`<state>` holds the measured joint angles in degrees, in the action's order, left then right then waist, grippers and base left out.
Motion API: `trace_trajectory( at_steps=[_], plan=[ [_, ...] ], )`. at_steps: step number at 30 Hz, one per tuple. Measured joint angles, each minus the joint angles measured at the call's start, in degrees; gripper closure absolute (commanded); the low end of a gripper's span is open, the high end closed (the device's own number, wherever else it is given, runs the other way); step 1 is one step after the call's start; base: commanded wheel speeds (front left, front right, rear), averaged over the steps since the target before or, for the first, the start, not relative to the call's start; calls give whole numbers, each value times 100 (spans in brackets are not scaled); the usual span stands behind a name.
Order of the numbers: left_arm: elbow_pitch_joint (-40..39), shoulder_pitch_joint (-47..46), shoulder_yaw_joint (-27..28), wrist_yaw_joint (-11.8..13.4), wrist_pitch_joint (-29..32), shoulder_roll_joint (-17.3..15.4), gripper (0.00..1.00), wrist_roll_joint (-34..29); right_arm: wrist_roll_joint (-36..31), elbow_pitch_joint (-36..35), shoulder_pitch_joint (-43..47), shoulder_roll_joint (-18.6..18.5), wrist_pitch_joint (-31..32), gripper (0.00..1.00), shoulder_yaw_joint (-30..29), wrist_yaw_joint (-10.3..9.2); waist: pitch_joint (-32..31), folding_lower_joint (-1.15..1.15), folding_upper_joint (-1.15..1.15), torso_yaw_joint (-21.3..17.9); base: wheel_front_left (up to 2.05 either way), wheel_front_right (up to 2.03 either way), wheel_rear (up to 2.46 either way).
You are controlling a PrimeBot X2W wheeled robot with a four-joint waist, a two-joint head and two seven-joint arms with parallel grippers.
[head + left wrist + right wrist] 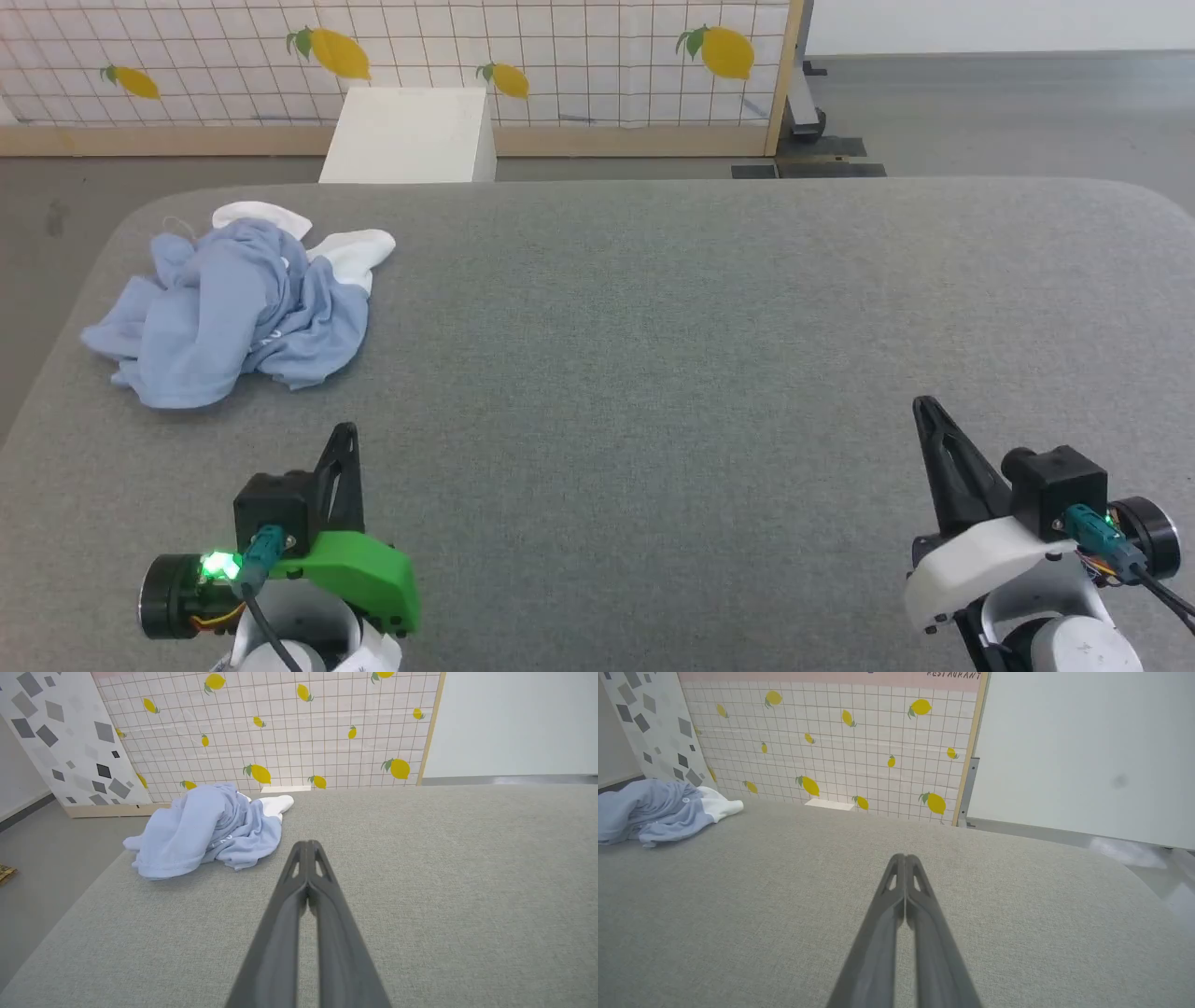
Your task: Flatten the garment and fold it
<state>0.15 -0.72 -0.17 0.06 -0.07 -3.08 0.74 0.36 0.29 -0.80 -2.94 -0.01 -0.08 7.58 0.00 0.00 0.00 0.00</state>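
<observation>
Closed, with its two dark fingers pressed together and nothing held, the left pincer point(345, 434) is seen at the lower left of the head view. It is pointed forward over the grey table point(653, 317) and tipped slightly rightward. The right pincer point(924, 409) is likewise shut and empty at the lower right, and is leaned slightly leftward. The garment point(233, 308) is found crumpled in a heap near the table's far left corner, well apart from both pincers. Its white sleeves are turned toward the far side and the right.
</observation>
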Motion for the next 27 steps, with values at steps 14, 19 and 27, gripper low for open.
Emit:
trace_trajectory(
  at_steps=[14,19,27],
  plan=[
    [0,0,2,0,-1,0,100,0,0,0,0,0,0,100,1,0,0,0,0,0,0,0,0],
    [0,0,0,0,-1,0,100,0,0,0,0,0,0,100,0,0,0,0,0,0,0,0,0],
    [0,1,0,0,-1,0,100,0,0,0,0,0,0,100,0,0,0,0,0,0,0,0,0]
  ],
)
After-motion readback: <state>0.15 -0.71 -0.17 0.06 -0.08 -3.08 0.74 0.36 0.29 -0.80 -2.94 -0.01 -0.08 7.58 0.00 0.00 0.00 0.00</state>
